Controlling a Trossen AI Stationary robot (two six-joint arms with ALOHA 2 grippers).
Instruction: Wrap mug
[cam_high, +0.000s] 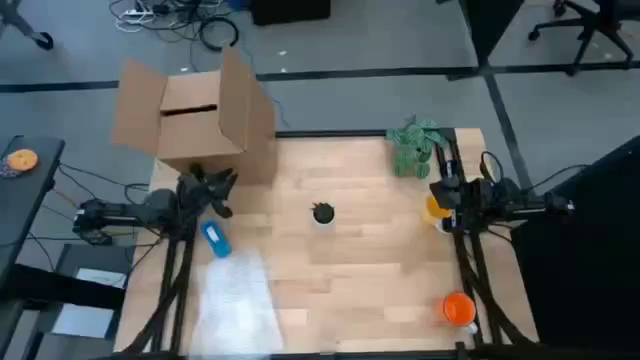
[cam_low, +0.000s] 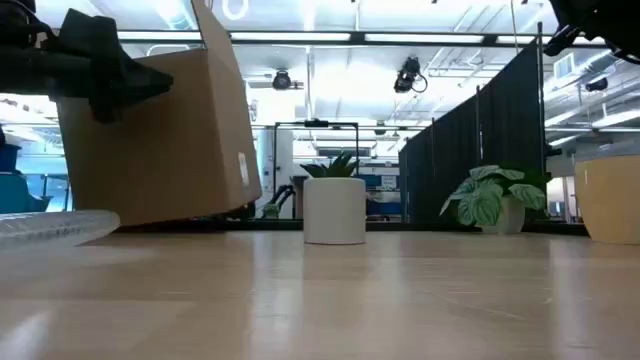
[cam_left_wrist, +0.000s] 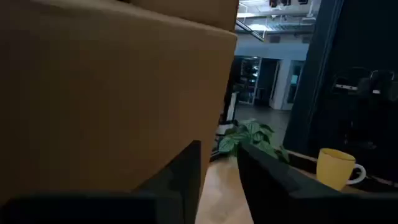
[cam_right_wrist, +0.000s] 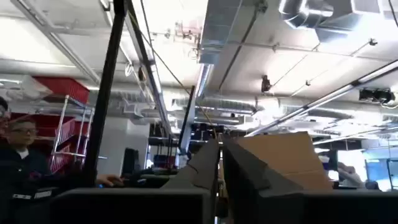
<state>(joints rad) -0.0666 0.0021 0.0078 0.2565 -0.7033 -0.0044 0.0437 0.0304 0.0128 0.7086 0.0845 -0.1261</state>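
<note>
Mugs stand on table's right side, well apart from left pincer (cam_high: 222, 195).

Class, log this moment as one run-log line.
mugs: right side, untouched | wrap: flat, front left | left pincer: near box, narrow gap | right pincer: right edge, idle
</note>
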